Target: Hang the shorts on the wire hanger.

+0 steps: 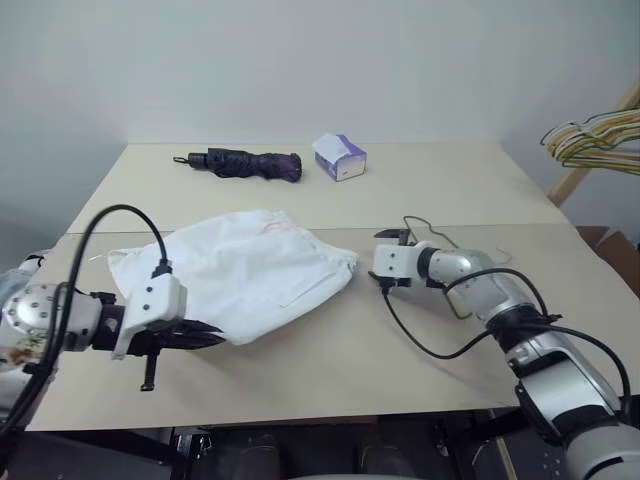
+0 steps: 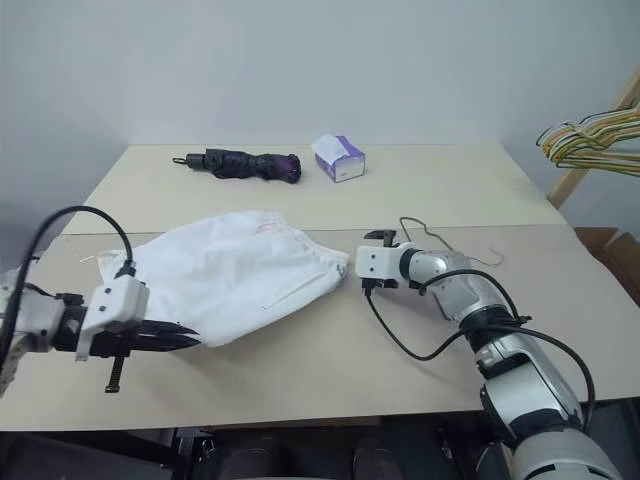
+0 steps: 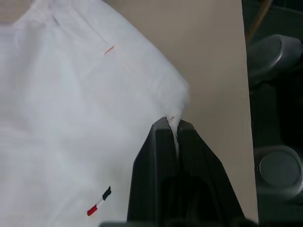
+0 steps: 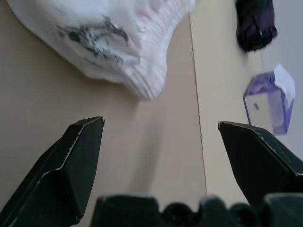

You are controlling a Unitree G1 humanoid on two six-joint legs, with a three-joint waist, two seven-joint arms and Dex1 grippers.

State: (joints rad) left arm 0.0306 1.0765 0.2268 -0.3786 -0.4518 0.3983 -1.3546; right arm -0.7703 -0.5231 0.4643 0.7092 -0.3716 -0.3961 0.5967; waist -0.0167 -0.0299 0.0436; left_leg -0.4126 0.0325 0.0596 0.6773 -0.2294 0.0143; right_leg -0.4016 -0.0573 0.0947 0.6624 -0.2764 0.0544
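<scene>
From the head camera, my left gripper (image 1: pixel 205 333) is clamped on a corner of the shorts (image 1: pixel 240 270), which spread away from it across the table (image 1: pixel 330 370); I judge a corner hold is meant to raise the cloth so it hangs free. My right gripper (image 1: pixel 392 262) sits just beside the far end of the shorts, not touching, with the wire hanger (image 1: pixel 440 240) lying directly behind it on the table. Well beyond both hands lie a folded umbrella (image 1: pixel 245 163) and a tissue box (image 1: pixel 340 157); what the box holds I cannot tell.

In the left wrist view, the fingers (image 3: pixel 156 161) are pressed together with a pinch of white fabric between their tips.

In the right wrist view, the fingers (image 4: pixel 71 165) stand wide apart, holding nothing, aimed at the gathered waist ahead, probably to take that end.
</scene>
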